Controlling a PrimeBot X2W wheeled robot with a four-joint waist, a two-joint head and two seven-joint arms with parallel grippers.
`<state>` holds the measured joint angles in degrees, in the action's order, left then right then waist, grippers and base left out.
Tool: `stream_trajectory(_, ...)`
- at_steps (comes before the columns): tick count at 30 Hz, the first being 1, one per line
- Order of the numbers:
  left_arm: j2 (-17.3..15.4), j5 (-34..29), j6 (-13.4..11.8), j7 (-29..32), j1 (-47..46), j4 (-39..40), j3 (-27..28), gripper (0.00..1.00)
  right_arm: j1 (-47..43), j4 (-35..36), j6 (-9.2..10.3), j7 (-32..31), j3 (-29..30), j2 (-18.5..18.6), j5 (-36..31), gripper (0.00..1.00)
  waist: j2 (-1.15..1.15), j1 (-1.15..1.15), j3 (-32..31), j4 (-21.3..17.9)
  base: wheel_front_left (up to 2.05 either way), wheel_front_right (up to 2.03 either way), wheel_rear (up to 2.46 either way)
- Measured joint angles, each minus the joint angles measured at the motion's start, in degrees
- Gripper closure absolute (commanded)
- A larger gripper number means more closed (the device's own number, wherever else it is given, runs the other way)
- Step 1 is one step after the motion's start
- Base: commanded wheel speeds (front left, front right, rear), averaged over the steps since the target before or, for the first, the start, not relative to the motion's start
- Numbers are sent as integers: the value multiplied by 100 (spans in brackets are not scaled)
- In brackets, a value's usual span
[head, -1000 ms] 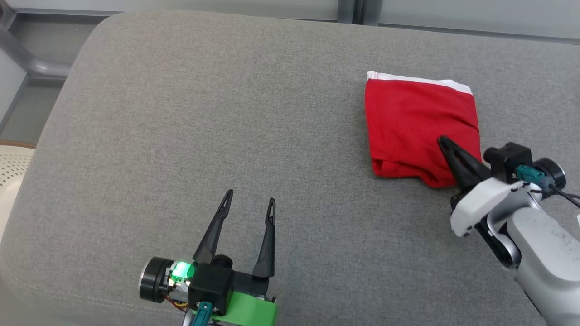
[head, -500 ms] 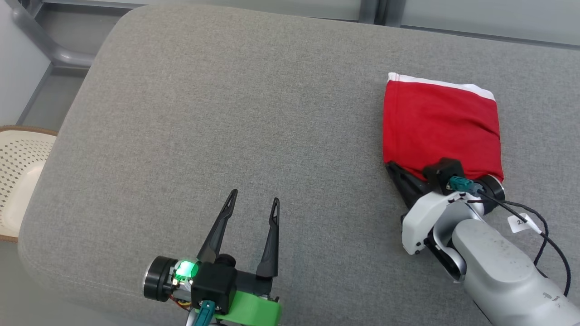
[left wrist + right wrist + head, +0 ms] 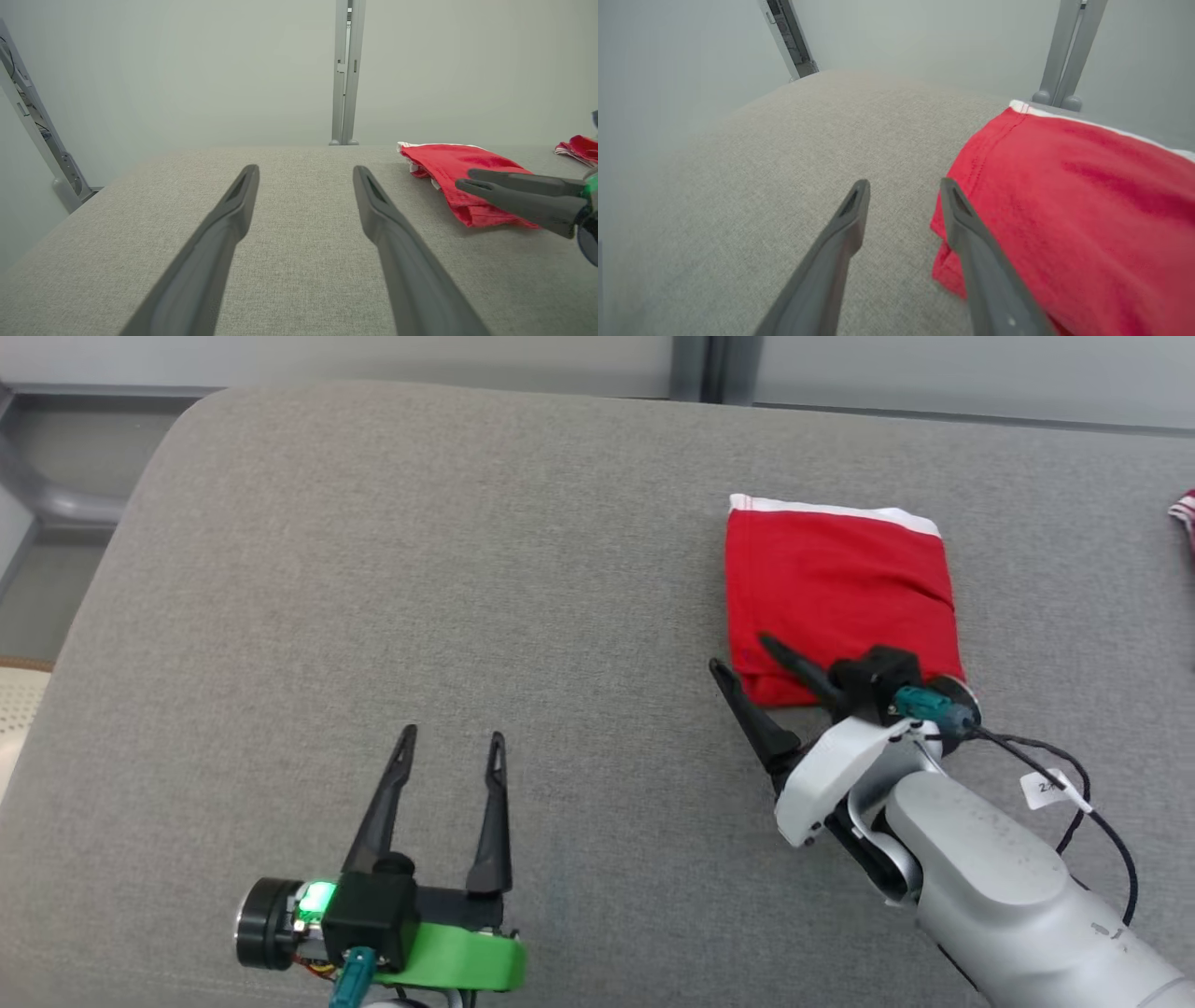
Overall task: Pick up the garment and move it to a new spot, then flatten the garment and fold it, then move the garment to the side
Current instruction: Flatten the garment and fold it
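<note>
Your right claw [image 3: 739, 651] has opened and stands spread astride the 7 o'clock corner of the red garment [image 3: 836, 579], folded at 2 o'clock on the grey cushion [image 3: 420, 569]; left claw [image 3: 452, 734] spread, idle. Sideways move remains

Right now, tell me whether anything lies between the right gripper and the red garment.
Nothing visible does. The open right gripper is at the near corner of the folded red garment, one finger over the cloth, the other over bare cushion.
</note>
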<state>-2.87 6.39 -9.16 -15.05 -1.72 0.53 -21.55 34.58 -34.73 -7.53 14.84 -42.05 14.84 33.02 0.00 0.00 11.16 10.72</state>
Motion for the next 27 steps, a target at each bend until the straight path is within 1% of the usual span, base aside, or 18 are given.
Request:
stream_trajectory(3,1,67,19,0,82,46,293,0,-181,493,-1,16,558,-1,-297,0,0,0,-76,-211,0,0,0)
stream_trajectory(7,1,96,113,0,207,47,630,0,-822,1079,0,19,1391,-30,-820,0,0,0,-194,-503,0,0,0)
stream_trajectory(14,0,113,367,0,508,218,1007,0,-1782,1578,1,20,2274,-238,-1403,0,0,0,-483,-900,0,0,0)
stream_trajectory(17,0,64,421,0,661,278,1125,0,-2007,1756,1,20,2549,-378,-1619,0,0,0,-605,-1038,0,0,0)
stream_trajectory(21,1,15,560,0,829,258,1256,0,-2282,1897,1,20,2813,-526,-1756,0,0,0,-794,-1164,0,0,0)
stream_trajectory(27,1,-27,665,0,1044,132,1361,0,-2669,2022,1,20,3174,-728,-1768,0,0,0,-1072,-1250,0,0,0)
